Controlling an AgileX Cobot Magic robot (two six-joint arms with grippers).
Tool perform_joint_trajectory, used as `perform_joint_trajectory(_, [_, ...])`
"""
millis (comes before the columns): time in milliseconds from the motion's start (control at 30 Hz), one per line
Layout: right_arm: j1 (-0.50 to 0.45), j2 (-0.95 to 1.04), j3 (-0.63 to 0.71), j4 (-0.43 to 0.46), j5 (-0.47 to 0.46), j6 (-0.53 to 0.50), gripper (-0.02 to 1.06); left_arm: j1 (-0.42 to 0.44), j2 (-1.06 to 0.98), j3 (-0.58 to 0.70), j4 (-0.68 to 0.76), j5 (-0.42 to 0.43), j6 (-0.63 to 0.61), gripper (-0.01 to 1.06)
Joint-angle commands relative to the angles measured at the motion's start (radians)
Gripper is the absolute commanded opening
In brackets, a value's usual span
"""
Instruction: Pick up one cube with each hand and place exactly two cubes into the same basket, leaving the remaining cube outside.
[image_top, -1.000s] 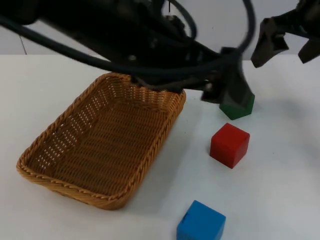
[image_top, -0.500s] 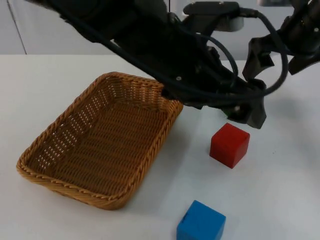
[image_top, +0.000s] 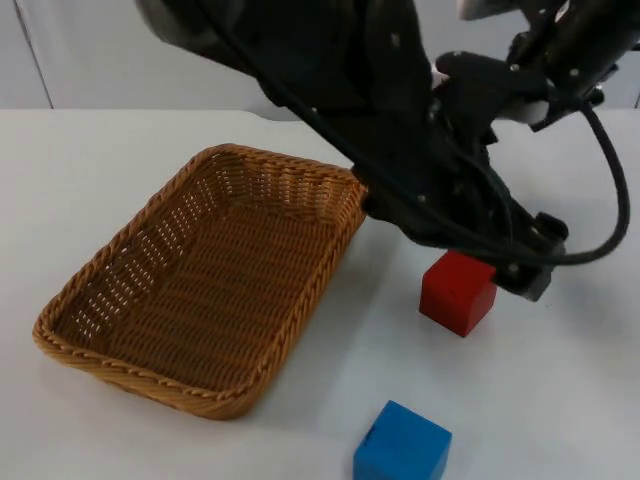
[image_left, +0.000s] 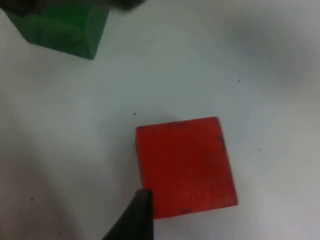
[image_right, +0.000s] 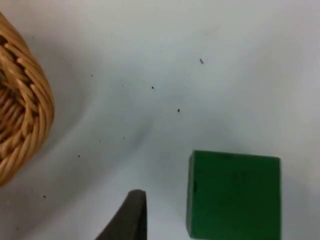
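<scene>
Red cube (image_left: 185, 167) beside left jaws' fingertip (image_left: 136, 220).

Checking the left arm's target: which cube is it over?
The red cube: the left gripper hangs right at it; the blue cube and green cube sit apart.

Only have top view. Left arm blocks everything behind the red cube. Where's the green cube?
Observer: Right wrist view has the green cube flat on the table, apart from the basket rim. The right gripper hovers over that spot.
Operator: Touching red?
Observer: No. Left wrist view shows bare table between it and the red cube.
Operator: Left gripper lined up on red?
Observer: Roughly. The left gripper is over it, and its wrist view looks straight down on red's top face, with the cube flat on the table.
</scene>
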Motion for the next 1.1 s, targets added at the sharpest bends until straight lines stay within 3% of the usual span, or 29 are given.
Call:
perform_joint_trajectory(0, [0.006,0.016,-0.005,-0.015,-0.032,-0.012,1.05,-0.015,0.021,-0.024,0.108,0.005,-0.096,1.02])
perform_joint_trajectory(233, [0.004,0.048,-0.005,-0.015,-0.094,-0.012,1.05,-0.019,0.057,-0.031,0.295,-0.008,-0.294,1.02])
perform_joint_trajectory(467, [0.004,0.065,-0.005,-0.015,-0.157,-0.012,1.05,-0.019,0.098,-0.031,0.31,-0.019,-0.317,1.02])
perform_joint_trajectory(1067, [0.004,0.14,-0.005,-0.015,-0.207,-0.012,1.05,-0.014,0.136,-0.031,0.32,-0.082,-0.318,1.02])
